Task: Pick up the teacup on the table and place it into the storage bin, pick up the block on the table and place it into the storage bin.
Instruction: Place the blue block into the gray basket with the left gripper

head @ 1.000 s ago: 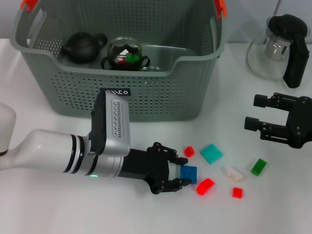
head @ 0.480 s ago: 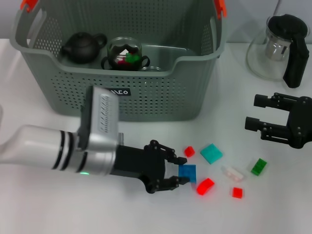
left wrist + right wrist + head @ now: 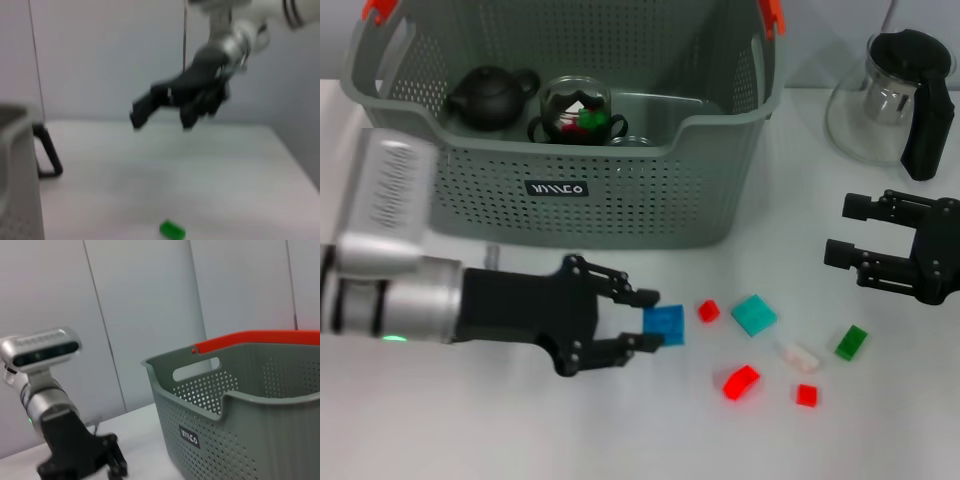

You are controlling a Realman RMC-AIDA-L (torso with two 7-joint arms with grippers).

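My left gripper point(image 3: 654, 320) is shut on a blue block point(image 3: 665, 326) and holds it in front of the storage bin point(image 3: 620, 200), a large grey perforated basket with orange clips. A glass teacup point(image 3: 577, 108) stands inside the bin beside a black teapot point(image 3: 490, 95). My right gripper point(image 3: 840, 232) is open and empty over the table at the right; it also shows in the left wrist view point(image 3: 182, 102). The right wrist view shows the bin point(image 3: 240, 410) and my left arm point(image 3: 50, 405).
Loose blocks lie on the white table right of the blue one: small red point(image 3: 708, 311), teal point(image 3: 754, 314), white point(image 3: 797, 354), green point(image 3: 850, 342), curved red point(image 3: 741, 381), another red point(image 3: 807, 395). A glass pitcher point(image 3: 890, 100) with a black handle stands at the back right.
My left gripper has drawn back to the left and toward the bin, carrying the blue block away from the other blocks. The right arm has not moved.
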